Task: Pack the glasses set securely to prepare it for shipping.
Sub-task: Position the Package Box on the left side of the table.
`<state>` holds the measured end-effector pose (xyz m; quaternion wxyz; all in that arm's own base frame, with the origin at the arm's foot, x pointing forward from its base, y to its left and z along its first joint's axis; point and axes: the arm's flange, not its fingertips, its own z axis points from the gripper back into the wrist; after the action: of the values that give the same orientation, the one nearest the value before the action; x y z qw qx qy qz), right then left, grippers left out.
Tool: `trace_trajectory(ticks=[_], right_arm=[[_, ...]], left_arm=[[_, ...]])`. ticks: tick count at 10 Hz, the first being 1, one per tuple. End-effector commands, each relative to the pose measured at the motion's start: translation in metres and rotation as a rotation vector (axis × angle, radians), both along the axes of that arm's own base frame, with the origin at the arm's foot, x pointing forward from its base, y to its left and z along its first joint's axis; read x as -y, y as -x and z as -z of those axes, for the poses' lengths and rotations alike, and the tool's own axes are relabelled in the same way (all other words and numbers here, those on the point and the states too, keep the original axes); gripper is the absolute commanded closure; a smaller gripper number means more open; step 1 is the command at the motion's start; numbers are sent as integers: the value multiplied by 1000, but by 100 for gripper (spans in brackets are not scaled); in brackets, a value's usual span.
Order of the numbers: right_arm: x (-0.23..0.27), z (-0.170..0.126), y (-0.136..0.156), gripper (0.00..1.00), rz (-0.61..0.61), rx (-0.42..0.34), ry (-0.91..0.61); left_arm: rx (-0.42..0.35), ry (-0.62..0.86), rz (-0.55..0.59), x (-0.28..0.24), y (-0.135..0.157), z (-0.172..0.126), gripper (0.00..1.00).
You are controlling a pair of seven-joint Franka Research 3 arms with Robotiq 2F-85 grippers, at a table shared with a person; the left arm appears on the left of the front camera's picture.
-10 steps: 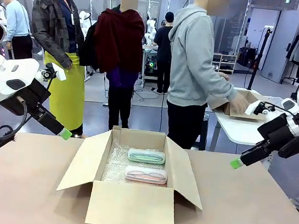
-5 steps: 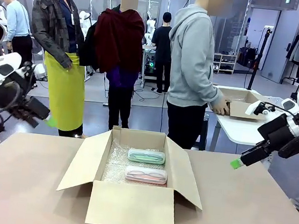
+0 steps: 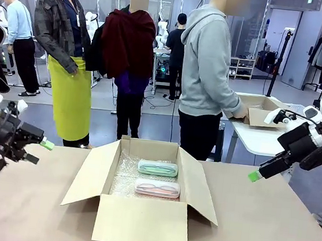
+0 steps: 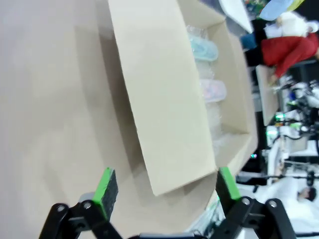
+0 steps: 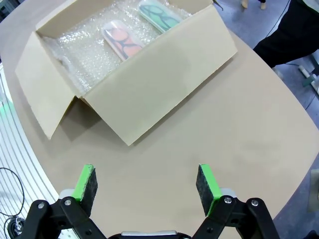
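Since the earlier frame, the left gripper had swung down and back from its raised position beside the box's left flap to a low station at the left edge of the table. The right gripper had kept its place, raised over the table's right side. The person at the far side had remained turned toward a second table with another carton.

Both grippers stood fully open and empty; each wrist view showed the green pads spread wide with only table and box between them.

The glasses set lay inside the open cardboard box on the bubble wrap lining. The mint green case sat toward the far wall, the pale pink case just in front of it, both flat and parallel, close together.

With the cases seated, the step in hand appeared to be closing the box, whose four flaps stood open. Recommended procedure:

- Fold the left flap and right flap inward from their outer edges, one gripper per flap.
- Push with a broad pad face to avoid creasing the cardboard.
- Keep the box from sliding; it is light and unrestrained.
- Avoid pressing down on the cases beneath.
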<state>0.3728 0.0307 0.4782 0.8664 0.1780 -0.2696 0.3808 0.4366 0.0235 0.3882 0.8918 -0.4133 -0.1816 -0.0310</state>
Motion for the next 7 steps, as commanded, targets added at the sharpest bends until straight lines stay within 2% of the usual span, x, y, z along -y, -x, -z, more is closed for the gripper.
trace_trajectory(ticks=[1, 4, 5, 7], right_arm=[[-3, -1, 1, 0, 16, -13, -8], [-3, -1, 1, 0, 16, -13, -8], [-3, -1, 1, 0, 16, -13, -8], [-3, -1, 1, 0, 16, -13, -8]], left_arm=[[-36, 62, 33, 8, -40, 41, 0], [-44, 199, 0, 18, -73, 94, 0], [-78, 263, 4, 24, -79, 109, 0], [-98, 326, 12, 32, -86, 126, 0]])
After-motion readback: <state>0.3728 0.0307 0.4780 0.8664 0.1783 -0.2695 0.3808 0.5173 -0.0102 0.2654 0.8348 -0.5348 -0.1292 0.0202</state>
